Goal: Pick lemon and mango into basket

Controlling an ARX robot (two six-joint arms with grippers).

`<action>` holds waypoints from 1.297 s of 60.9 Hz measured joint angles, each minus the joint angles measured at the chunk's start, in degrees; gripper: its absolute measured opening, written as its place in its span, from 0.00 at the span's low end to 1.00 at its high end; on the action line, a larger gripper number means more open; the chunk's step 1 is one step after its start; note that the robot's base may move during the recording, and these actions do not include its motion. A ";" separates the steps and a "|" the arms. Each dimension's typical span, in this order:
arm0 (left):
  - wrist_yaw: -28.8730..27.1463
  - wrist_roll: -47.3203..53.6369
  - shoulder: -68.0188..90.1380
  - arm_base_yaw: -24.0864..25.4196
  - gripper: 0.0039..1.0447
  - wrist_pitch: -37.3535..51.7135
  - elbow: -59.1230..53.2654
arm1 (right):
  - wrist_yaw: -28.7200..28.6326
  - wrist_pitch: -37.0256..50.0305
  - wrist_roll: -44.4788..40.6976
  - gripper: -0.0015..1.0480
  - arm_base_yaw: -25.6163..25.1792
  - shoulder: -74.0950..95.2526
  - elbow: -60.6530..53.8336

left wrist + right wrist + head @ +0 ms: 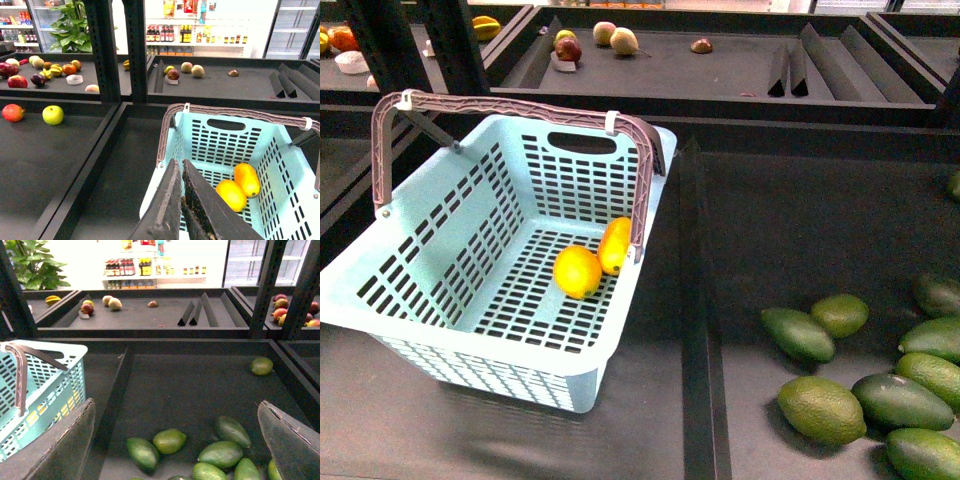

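Lying on the slotted floor of the basket (440, 235), the mango (615, 245) rests near the wall under the brown handle (645, 180), its long axis running from the basket's floor centre up toward the far end wall with the cut-out grip, tilted slightly to the right in the front view. The lemon (577, 271) sits just beside it on the nearer side, touching or almost touching the mango's lower end; being roundish, it shows no clear direction. The left wrist view shows the same pair, lemon (231, 195) in front of mango (247, 179), inside the aqua basket (292, 200). The left gripper (181, 200) hangs above the basket's near rim with its two dark fingers pressed together, nothing between them and touching neither fruit. The right gripper (175, 440) is spread wide, one finger (67, 450) at each edge of its wrist view, holding nothing and hovering over the neighbouring dark tray (190, 385), where a cluster of dark green oval fruits (170, 441) lies. In the front view those green fruits (820, 410) are spread over the tray to the right of the basket, well apart from it, and neither arm appears there.
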 joint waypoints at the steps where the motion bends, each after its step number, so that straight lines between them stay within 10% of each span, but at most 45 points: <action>1: 0.00 0.00 -0.63 0.00 0.03 -0.63 0.00 | 0.00 0.00 0.00 0.92 0.00 0.00 0.00; 50: 0.02 0.02 -26.29 0.00 0.03 -26.97 0.00 | 0.02 0.00 0.00 0.92 0.00 0.00 0.00; 79: 0.00 0.02 -27.52 0.00 0.03 -27.43 0.00 | -0.02 0.00 0.00 0.92 0.00 0.00 0.00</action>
